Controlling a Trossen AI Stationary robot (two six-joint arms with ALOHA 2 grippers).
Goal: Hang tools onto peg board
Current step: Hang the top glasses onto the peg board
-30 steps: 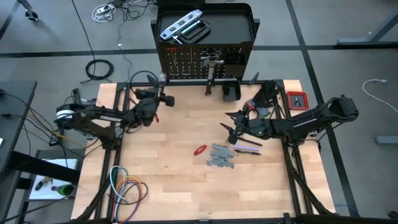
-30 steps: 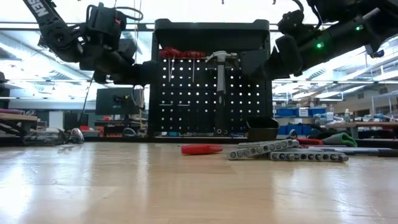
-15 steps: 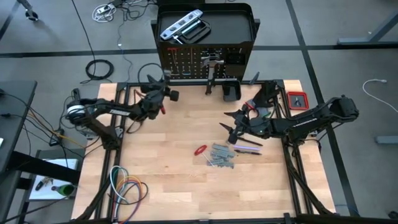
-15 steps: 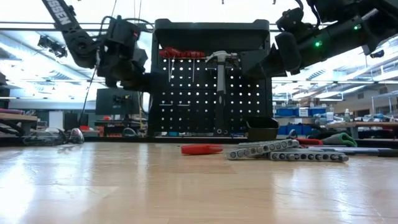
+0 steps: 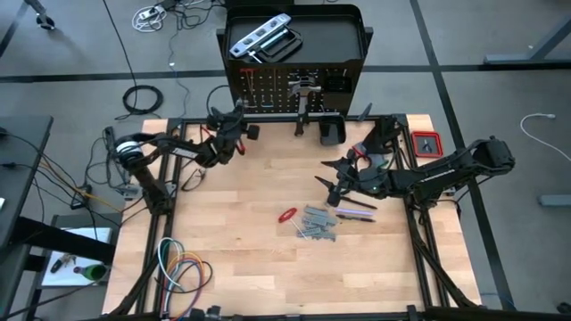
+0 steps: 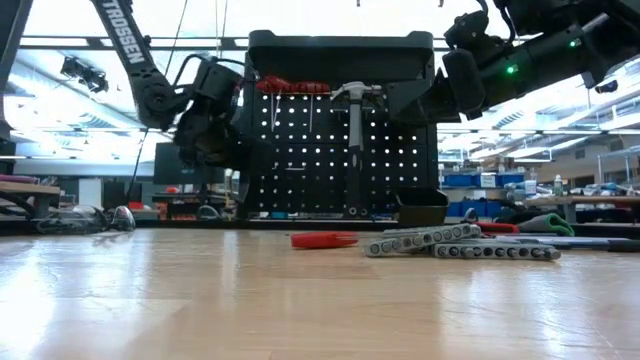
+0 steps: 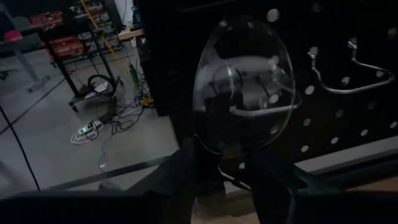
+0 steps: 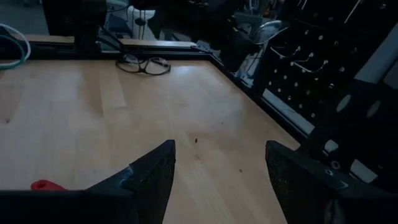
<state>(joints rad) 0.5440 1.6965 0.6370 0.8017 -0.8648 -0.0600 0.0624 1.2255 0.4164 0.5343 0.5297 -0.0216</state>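
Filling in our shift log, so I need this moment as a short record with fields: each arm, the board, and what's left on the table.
left gripper: at the peg board's left edge, fingers shut on a clear oval object
right gripper: open, empty, above the table
on board: hammer, hung red-handled tool
on table: loose red-handled tool, grey perforated bars
top tray: silver level

Overhead and table-level cameras share the peg board (image 5: pixel 294 89); wrist cameras look forward.
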